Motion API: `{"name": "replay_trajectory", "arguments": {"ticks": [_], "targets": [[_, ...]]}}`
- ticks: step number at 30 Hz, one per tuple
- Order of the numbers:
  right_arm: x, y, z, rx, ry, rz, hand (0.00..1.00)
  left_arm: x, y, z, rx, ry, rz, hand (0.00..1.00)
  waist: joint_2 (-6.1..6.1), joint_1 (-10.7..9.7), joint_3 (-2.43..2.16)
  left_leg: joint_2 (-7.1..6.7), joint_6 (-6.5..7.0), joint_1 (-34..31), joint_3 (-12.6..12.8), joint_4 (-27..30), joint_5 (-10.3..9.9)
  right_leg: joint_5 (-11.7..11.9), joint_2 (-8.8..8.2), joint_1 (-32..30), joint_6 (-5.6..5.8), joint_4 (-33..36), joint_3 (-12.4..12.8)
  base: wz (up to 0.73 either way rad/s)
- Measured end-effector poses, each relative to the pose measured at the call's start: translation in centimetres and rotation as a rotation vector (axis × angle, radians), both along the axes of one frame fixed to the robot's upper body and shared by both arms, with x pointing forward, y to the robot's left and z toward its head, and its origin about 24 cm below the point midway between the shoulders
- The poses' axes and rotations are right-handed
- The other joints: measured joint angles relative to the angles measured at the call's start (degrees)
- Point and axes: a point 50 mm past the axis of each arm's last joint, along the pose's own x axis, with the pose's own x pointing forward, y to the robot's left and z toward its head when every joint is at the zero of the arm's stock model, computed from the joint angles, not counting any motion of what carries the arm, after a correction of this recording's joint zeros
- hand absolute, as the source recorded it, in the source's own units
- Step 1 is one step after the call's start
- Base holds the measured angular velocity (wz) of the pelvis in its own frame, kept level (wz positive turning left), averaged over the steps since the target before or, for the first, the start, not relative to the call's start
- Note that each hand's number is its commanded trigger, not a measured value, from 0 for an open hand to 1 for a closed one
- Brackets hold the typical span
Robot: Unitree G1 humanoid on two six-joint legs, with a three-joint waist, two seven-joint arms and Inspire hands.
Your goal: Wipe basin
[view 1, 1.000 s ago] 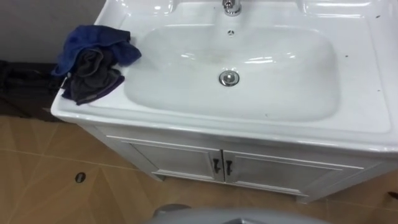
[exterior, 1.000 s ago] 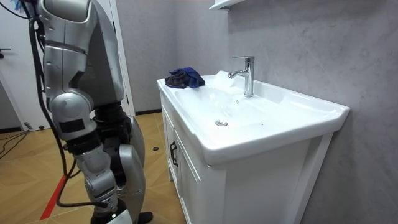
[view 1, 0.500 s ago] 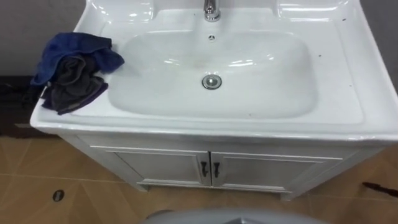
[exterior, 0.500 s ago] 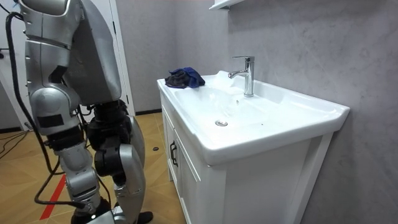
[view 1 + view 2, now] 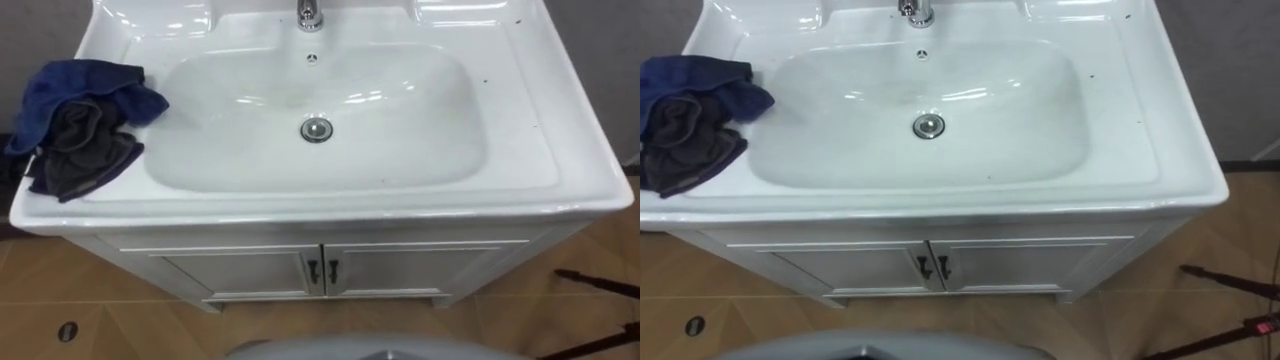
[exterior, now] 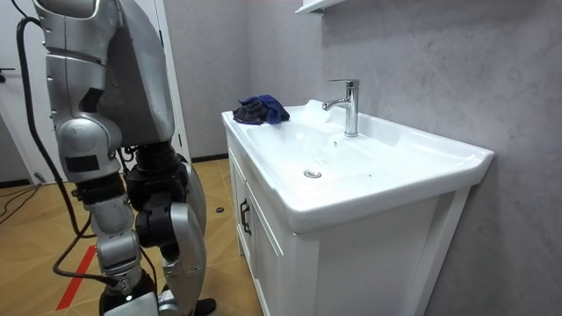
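The robot stood facing a white cupboard with two doors and a pair of small dark handles at the middle. The basin lay sunk in the white worktop on top of it. A metal drain sat at the middle of the bowl, with a small overflow hole beyond it. The base of the tap stood at the far edge. A crumpled blue cloth lay on the worktop's left corner, just beside the bowl, bunched together with a dark grey cloth on its near side. In the room view the robot stood upright on the wooden floor, at the room view's left. Its right arm hung at its side, and the right hand was low at the picture's bottom edge. Whether that hand was open or closed could not be told.
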Motion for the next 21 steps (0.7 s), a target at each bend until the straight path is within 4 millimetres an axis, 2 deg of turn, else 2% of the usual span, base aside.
{"name": "replay_trajectory", "arguments": {"ticks": [11,21], "targets": [[0.01,0.28,-0.1,0.015,0.034,0.006,0.0,-0.3,-0.57,-0.45,-0.064,0.051,-0.005,0.0,-0.45,-0.1,-0.14,-0.01,0.06,0.1,0.5,0.0,0.0,0.0,-0.02,0.0,0.05,0.1,0.1,0.0],[0.19,0.51,-0.17,0.02,0.048,0.021,0.0,-0.52,-0.79,-0.59,-0.096,0.106,-0.094,0.0,-0.58,0.1,-0.15,0.03,0.06,0.1,1.3,0.0,0.0,0.0,0.05,0.0,0.11,0.2,0.8,-0.02]]}}
